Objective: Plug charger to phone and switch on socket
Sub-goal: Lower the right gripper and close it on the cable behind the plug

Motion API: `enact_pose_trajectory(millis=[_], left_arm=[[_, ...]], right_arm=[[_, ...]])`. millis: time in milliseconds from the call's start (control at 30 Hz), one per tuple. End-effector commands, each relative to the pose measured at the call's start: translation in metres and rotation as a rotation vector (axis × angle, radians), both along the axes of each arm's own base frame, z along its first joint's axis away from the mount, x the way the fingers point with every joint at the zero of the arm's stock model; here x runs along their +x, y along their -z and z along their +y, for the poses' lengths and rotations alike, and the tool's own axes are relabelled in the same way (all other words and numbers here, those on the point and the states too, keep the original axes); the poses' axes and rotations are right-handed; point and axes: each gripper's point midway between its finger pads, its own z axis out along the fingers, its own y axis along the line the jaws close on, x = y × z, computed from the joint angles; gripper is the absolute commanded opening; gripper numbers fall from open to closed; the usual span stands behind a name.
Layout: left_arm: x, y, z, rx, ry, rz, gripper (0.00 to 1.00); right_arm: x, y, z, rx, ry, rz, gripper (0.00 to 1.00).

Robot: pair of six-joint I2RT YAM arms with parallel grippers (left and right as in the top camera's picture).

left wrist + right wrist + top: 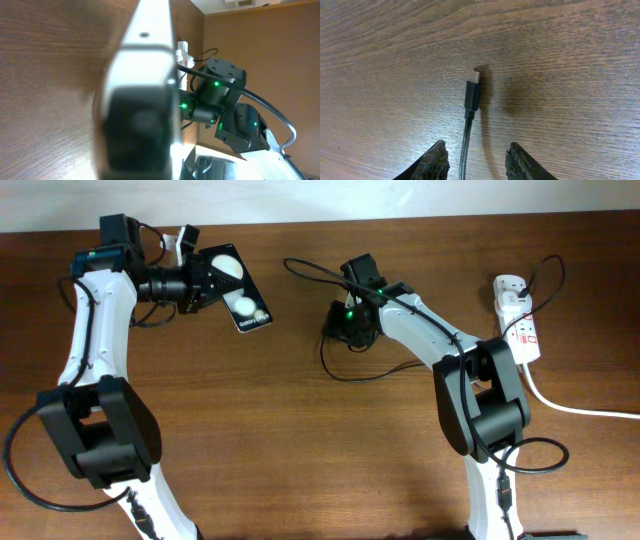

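The phone is black with two white round reflections and lies tilted at the back left. My left gripper is shut on its long side. In the left wrist view the phone fills the middle as a blurred edge-on bar. The charger, a thin black cable, lies on the wood with its small metal plug tip pointing away. My right gripper is open, low over the table, with the cable running between its fingers but not pinched. In the overhead view my right gripper hides the plug tip. The white socket lies at the far right.
The socket's thick white cord runs off to the right edge. Loops of the thin black cable lie around my right gripper and near the socket. The socket and my right arm show in the left wrist view.
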Motion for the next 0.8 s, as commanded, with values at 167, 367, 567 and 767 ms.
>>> enact_pose_trajectory(millis=[167,367,567,767], left_arm=[[-0.003,-0.021,-0.003,-0.027,0.021,-0.063,0.0],[-0.003,-0.019,-0.002,-0.017,0.018,-0.061,0.0],[-0.003,-0.019,-0.002,-0.013,0.017,-0.057,0.0],[-0.004,-0.019,-0.002,-0.014,0.017,-0.054,0.0]], right_arm=[[-0.006,0.02,0.024,0.001,-0.006,0.025,0.38],[-0.002,0.019,0.023,-0.001,0.003,0.01,0.37],[-0.001,0.022,0.019,-0.023,0.016,0.005,0.33],[0.002,0.023,0.02,-0.019,0.016,-0.005,0.33]])
